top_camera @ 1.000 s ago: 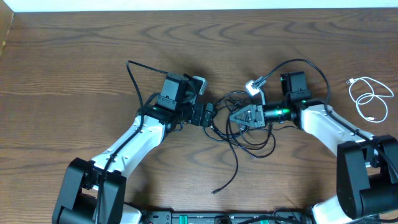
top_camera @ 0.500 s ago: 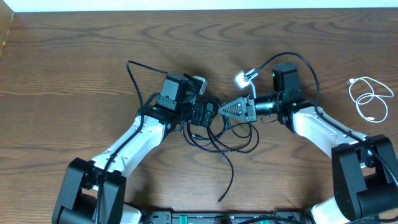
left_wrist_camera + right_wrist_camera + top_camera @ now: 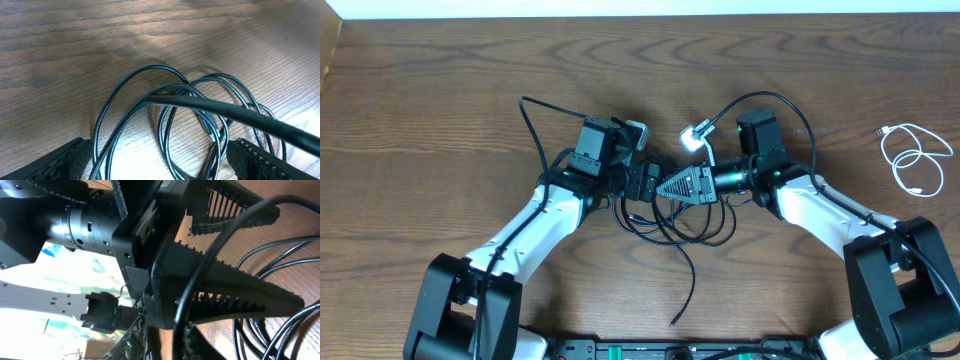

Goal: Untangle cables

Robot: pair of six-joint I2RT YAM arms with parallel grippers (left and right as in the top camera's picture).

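Observation:
The black cables (image 3: 698, 225) lie tangled on the wooden table between the two arms, and one loose end trails toward the front (image 3: 676, 318). My left gripper (image 3: 648, 183) is wide open just over the tangle. In the left wrist view its fingers (image 3: 67, 160) stand far apart with cable loops (image 3: 170, 125) on the table between them. My right gripper (image 3: 664, 187) points left, its tip nearly against the left gripper. In the right wrist view a black cable (image 3: 215, 250) runs between its almost closed fingers (image 3: 186, 341). A white cable (image 3: 912, 160) lies coiled apart at the far right.
A thick black cord (image 3: 240, 115) crosses above the loops in the left wrist view. Another thin black cord (image 3: 532, 130) arcs up from the left arm. The table's back edge (image 3: 640, 14) meets a white wall.
My right gripper has moved left up to the left gripper, dragging the black tangle leftward with it. The left arm has barely moved and stays open.

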